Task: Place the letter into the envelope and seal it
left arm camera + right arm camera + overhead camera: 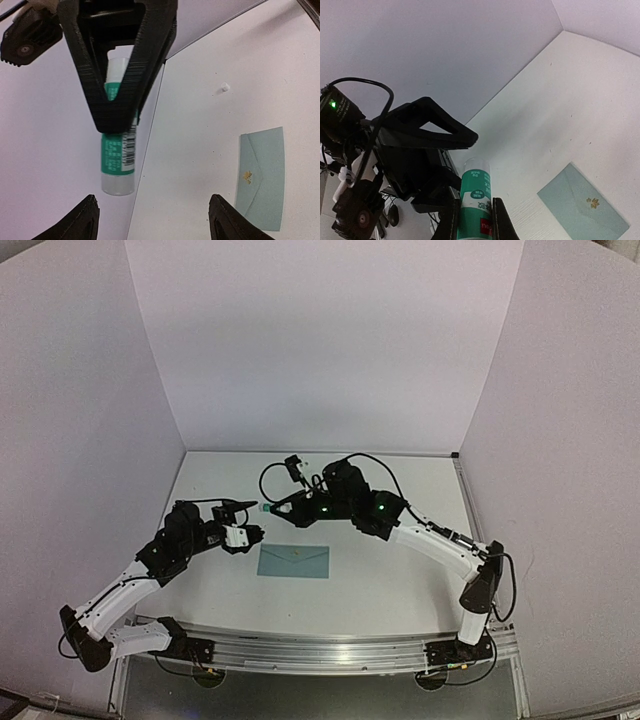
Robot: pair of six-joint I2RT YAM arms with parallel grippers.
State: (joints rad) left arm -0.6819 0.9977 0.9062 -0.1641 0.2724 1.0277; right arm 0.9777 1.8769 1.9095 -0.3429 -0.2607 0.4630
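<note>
envelope (293, 561) lies flat on the table (400, 580), between the arms. it's thin, light, floppy paper, so i'd pinch an edge. right gripper (475, 216) is clamped on the glue stick (475, 192). left gripper (152, 222) has its jaws apart beside it.

A white table (400, 590), a metal rail (320, 652) along its near edge, stands enclosed by plain pale-lavender boards: far wall (320, 340), left wall (70, 420) and right wall (570, 440), all softly, evenly lit.
</note>
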